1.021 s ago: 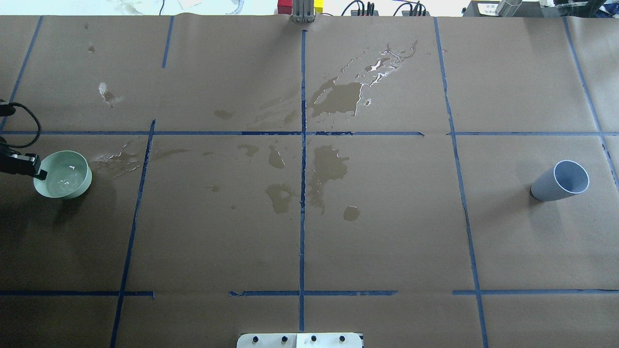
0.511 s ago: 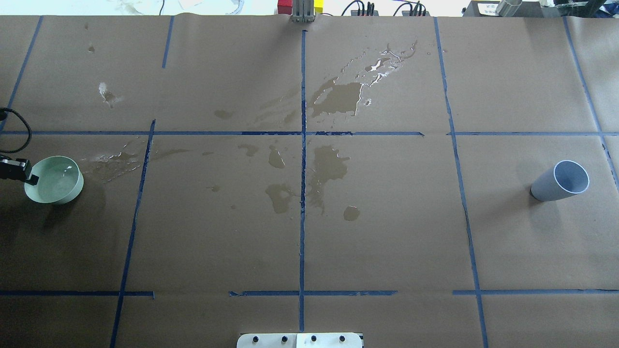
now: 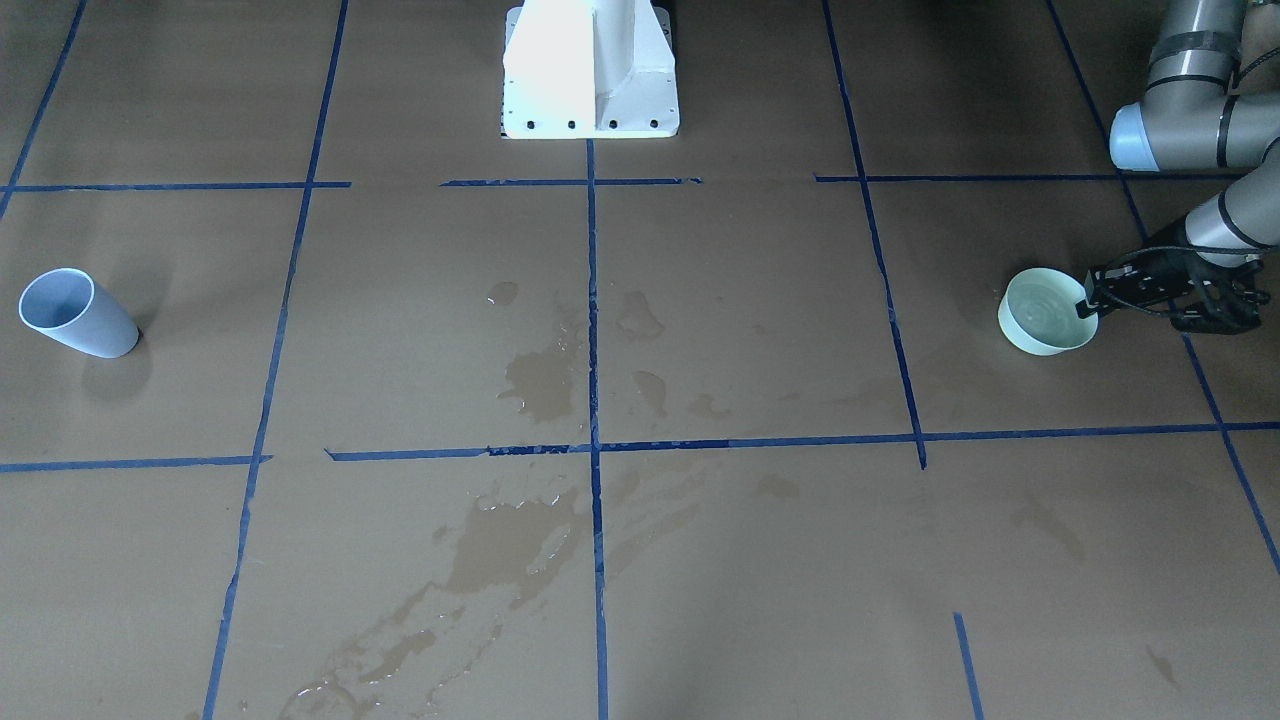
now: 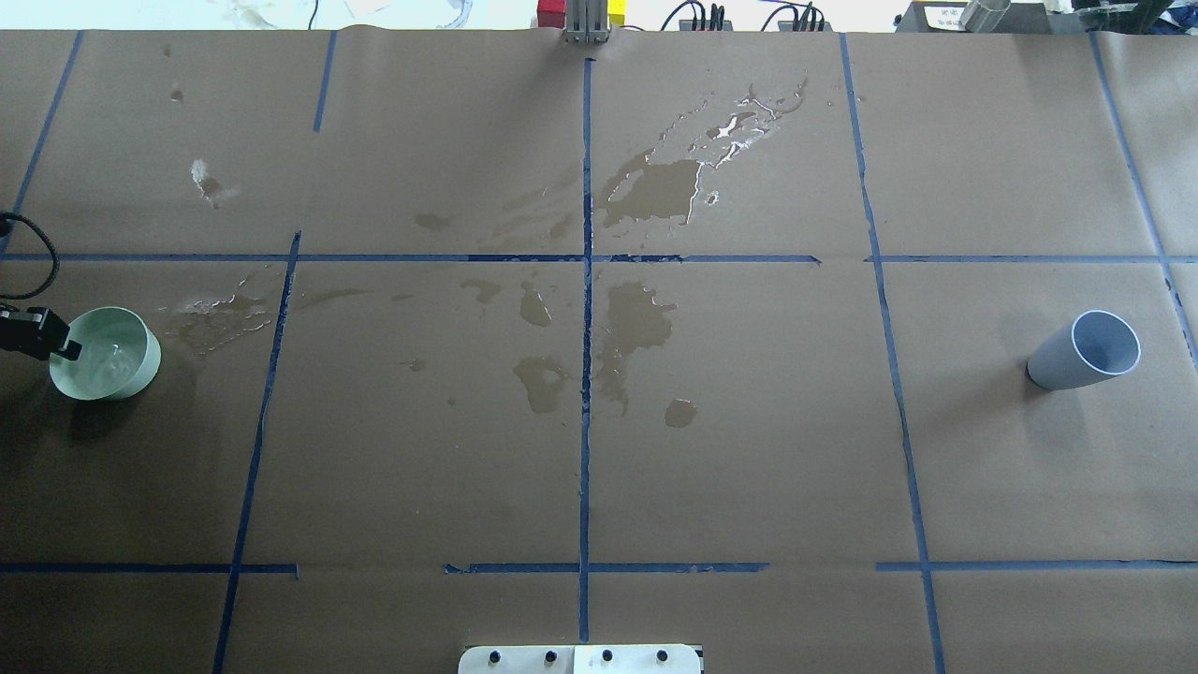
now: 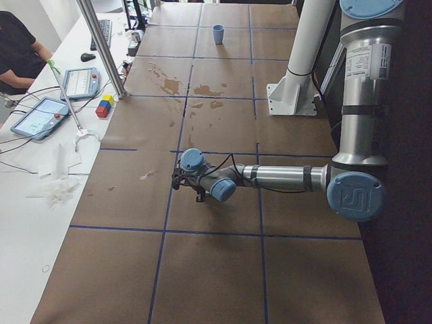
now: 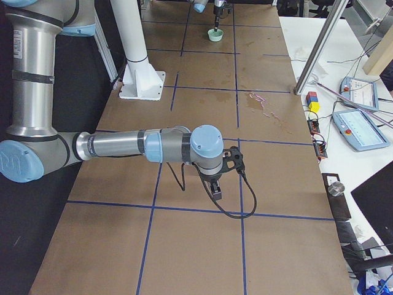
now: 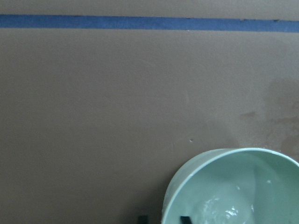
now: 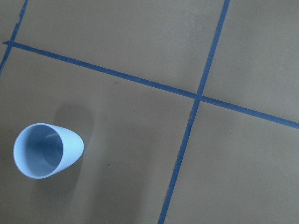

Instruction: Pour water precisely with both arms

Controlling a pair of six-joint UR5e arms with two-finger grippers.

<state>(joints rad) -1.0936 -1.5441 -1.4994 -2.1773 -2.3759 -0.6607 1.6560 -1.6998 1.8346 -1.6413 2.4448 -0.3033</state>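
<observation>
My left gripper (image 4: 58,343) is opening at the rim of a pale green bowl (image 4: 105,354) at the table's far left. The bowl is upright and low; I cannot tell whether it touches the paper. It holds a little clear water (image 4: 112,352). In the front-facing view the bowl (image 3: 1045,315) sits at the tip of the left gripper (image 3: 1086,301). The left wrist view shows the rim (image 7: 196,168) between the fingertips (image 7: 185,218) and the water (image 7: 224,210). A light blue cup (image 4: 1086,351) stands empty at the far right, also below the right wrist camera (image 8: 46,150). My right gripper (image 6: 216,187) hangs above the paper; open or shut, I cannot tell.
Dark wet smears (image 4: 646,187) and small puddles (image 4: 636,318) lie across the middle of the brown paper with its blue tape grid. The white pedestal (image 3: 590,70) stands at the robot's edge. A metal post (image 4: 585,23), coloured blocks and tablets (image 6: 356,92) are at the operators' side.
The left gripper has carried the green bowl a little further left and towards the robot. The cup has not moved.
</observation>
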